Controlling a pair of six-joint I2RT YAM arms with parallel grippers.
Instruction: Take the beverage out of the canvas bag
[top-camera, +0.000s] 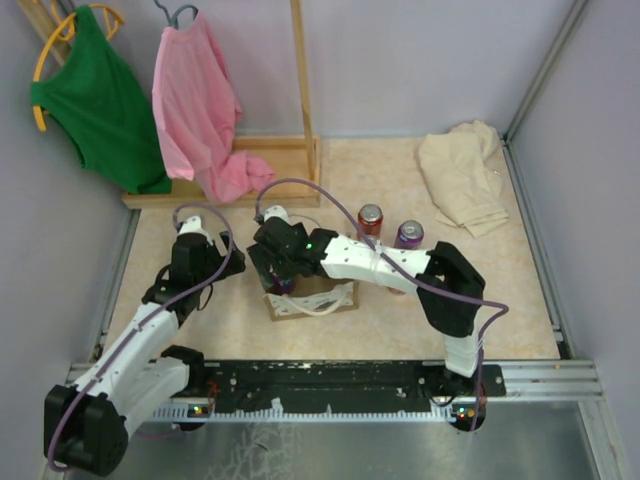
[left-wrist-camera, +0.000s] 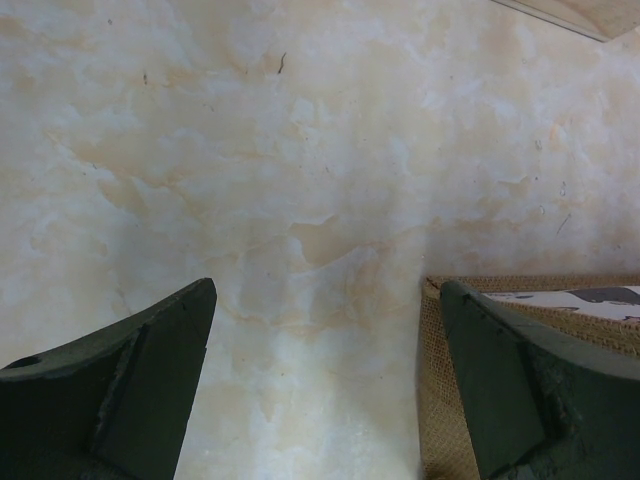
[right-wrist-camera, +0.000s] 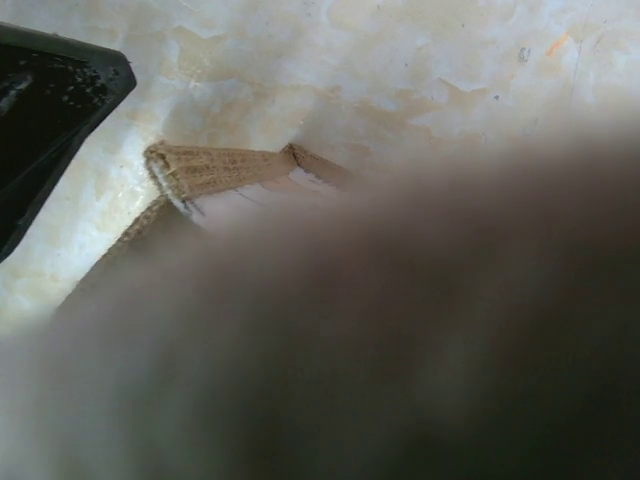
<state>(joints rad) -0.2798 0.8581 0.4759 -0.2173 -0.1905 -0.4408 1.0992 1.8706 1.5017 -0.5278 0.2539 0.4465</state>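
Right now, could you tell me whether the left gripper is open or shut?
Open: the left gripper shows its fingers wide apart in the wrist view, bare table between them.

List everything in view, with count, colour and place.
canvas bag: one, tan with white rope handles, middle of the table
red can: one, red, upright on the table behind the right arm
purple cans: two, purple, one upright just right of the red can, one in the bag under the right gripper
cloth: one, beige, crumpled at the far right corner
green garment: one, on a yellow hanger, far left
pink garment: one, on a grey hanger, right of the green one
wooden rack: one, light wood, at the back
table: one, cream marbled
left gripper: one, black, open over bare table left of the bag
right gripper: one, black, over the bag's left end, opening unclear
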